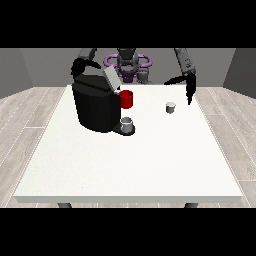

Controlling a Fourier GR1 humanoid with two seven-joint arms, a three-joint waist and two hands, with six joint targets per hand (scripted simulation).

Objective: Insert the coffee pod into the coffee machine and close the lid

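Note:
A black coffee machine (95, 105) stands on the left half of the white table (130, 165), its grey lid (111, 78) tilted up and open. A small grey cup (127, 124) sits on its drip base. The small white coffee pod (171, 107) stands on the table to the right. The hand at the view's right (189, 90) hangs above and to the right of the pod, fingers pointing down and spread, holding nothing. The hand at the view's left (79, 66) is raised behind the machine's top, partly hidden.
The machine's red pod holder juts out from its right side, above the drip base. The table's front and right parts are bare white surface. Wooden floor surrounds the table.

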